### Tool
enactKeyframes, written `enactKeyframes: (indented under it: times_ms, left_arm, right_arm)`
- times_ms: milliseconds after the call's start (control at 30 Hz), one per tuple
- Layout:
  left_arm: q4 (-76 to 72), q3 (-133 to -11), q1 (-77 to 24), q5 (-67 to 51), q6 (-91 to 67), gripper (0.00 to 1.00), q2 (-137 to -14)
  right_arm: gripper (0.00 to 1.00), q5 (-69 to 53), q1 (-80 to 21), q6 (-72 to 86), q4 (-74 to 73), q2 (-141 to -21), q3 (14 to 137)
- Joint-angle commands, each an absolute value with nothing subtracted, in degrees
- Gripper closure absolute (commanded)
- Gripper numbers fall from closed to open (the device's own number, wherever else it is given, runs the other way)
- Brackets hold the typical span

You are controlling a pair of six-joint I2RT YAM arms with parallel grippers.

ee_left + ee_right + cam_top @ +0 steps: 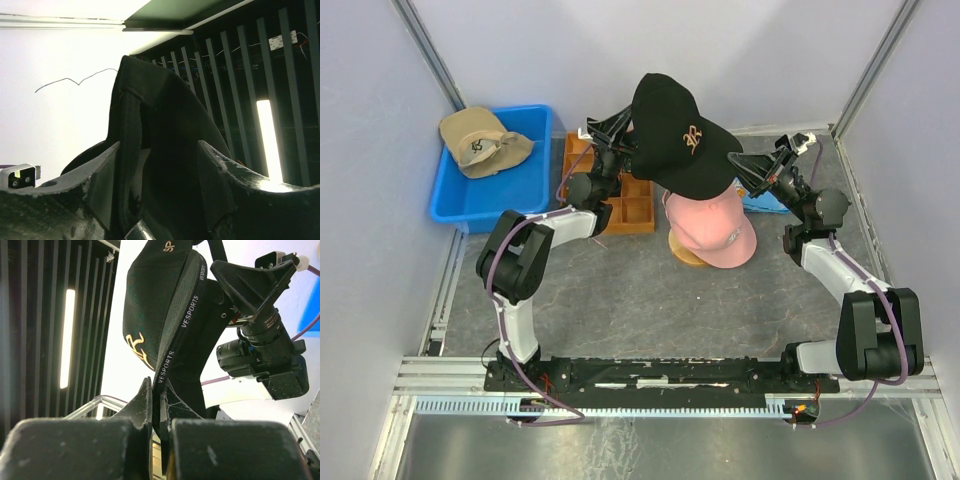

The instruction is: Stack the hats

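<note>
A black hat (675, 130) with a gold emblem hangs in the air between both arms, above the pink hat (715, 232) on the table. My right gripper (745, 165) is shut on the black hat's brim edge (172, 355), pinched at the fingertips (159, 395). My left gripper (620, 135) is at the hat's rear. Its jaws stand apart around the back strap and fabric (165, 130), with a wide gap on the right side (160, 170). A tan hat (480, 140) lies in the blue bin (520, 190) at the far left.
A wooden compartment tray (630, 205) sits under the left arm's wrist. A blue cloth (765, 203) lies behind the pink hat. A tan round edge (685, 252) shows beneath the pink hat. Grey walls close in the left, right and far sides.
</note>
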State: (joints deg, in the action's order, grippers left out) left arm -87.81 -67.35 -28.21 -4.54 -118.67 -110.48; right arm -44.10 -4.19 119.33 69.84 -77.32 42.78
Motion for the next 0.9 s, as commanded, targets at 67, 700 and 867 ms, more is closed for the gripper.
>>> enactKeyframes:
  times_ms: [67, 700, 867]
  left_arm:
    - [-99.17, -71.43, -28.64, -4.74, -130.93, 0.47, -112.0]
    - [-99.15, -54.78, -23.66, -9.2, -131.54, 0.96, -102.68]
    - [-99.16, -54.49, -23.72, -13.26, -132.63, 0.97, -102.05]
  right_arm:
    - [1.0, -43.72, -4.36, 148.98, 75.67, -75.22, 41.73]
    - [1.0, -45.14, -0.02, 147.65, 76.74, -74.91, 36.3]
    - [1.0, -45.75, 2.23, 146.08, 75.44, -72.63, 33.12]
